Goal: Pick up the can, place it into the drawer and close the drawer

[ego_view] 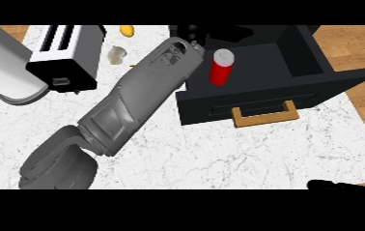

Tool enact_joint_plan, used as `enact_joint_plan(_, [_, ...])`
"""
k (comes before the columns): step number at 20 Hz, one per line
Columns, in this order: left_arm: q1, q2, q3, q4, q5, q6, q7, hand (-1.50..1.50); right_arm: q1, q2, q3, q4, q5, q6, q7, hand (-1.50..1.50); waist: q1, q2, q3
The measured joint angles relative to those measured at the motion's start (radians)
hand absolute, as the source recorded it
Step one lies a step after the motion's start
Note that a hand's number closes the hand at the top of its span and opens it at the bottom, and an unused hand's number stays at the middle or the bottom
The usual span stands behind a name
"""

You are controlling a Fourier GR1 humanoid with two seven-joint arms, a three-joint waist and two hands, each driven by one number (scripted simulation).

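In the upper middle of the frame: the can, red, upright in the open drawer.
Left hand: beside the can; fingers hidden, cannot tell.
Right hand: lower right edge, unclear.
Risk: I'd guess the withdrawing arm clips the can, toppling it before closing.
Around: toaster upper left; handle unobstructed on the drawer's front.

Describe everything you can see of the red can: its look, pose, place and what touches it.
The red can is a slim cylinder with a red body and a pale silvery top. It stands roughly upright inside the open black drawer, near its left side. The left hand shows only as dark fingers beside the can's top; whether they touch it cannot be told.
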Motion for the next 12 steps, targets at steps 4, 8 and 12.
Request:
enact_joint_plan(4, [0.003, 0.000, 0.011, -0.017, 0.037, 0.000, -0.016, -1.50, -0.011, -0.031, 0.021, -0.008, 0.088, 0.004, -0.036, -1.50, 0.014, -0.002, 0.000])
enact_joint_plan(8, [-0.004, 0.000, 0.018, -0.029, 0.068, 0.009, -0.037, -1.50, -0.029, -0.059, 0.057, -0.013, 0.182, 0.004, -0.067, -1.50, 0.026, -0.005, 0.000])
enact_joint_plan(12, [-0.015, 0.000, 0.026, -0.041, 0.090, 0.022, -0.054, -1.50, -0.047, -0.083, 0.114, -0.010, 0.327, -0.014, -0.080, -1.50, 0.047, -0.009, -0.001])
